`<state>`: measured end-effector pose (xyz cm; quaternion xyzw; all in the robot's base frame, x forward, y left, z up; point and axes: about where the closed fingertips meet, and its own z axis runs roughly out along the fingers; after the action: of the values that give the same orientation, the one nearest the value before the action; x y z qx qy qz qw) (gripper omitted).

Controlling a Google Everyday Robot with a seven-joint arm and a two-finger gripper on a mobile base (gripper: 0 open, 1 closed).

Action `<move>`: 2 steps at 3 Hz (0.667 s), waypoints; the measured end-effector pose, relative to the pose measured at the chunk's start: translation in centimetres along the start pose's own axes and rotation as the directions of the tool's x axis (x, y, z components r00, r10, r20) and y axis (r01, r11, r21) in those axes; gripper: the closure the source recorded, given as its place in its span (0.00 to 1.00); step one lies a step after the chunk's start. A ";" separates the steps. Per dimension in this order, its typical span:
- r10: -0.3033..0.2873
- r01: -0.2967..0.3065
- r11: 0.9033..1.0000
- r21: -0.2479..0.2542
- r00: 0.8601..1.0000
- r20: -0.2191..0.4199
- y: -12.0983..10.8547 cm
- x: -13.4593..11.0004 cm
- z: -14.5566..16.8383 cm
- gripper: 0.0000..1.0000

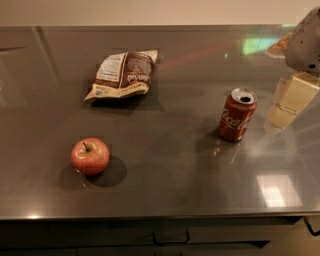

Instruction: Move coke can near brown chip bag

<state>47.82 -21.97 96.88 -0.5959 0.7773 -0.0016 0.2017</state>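
a long dark grey bench (170,195) fills the room in front of me, its glossy top catching the lights: a bright square patch near the front right, a greenish smear at the far right. a pale wall (150,10) runs behind its far edge, and dark drawer fronts (175,240) sit below the near edge.

the coke can (237,115) stands upright on the right half of the bench, red with white script facing forward. its silver top has a dark mouth in it, so it looks opened, but i cannot see whether anything is inside. the brown chip bag (122,75) lies flat towards the far left of centre, crinkled, with its white label panel turned up and its tan edge towards me. whether it is sealed or what it holds i cannot tell. can and bag are well apart, with bare bench between them.

a red apple (90,156) sits on the near left, stem up, alone, nearer to me than the bag.

the gripper (289,102) hangs at the right edge, just to the right of the can and not touching it. its grey body is above and its pale blocky end points down at the bench. it holds nothing that i can see, and how wide it stands i cannot tell.
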 end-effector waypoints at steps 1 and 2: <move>0.009 -0.009 1.000 -0.013 1.000 0.024 -0.5 0.0 1.3 0.00; 0.019 -0.018 0.999 -0.034 0.999 0.037 -0.4 0.0 2.4 0.00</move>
<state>48.91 -21.55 94.76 -0.5920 0.7788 0.0244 0.2059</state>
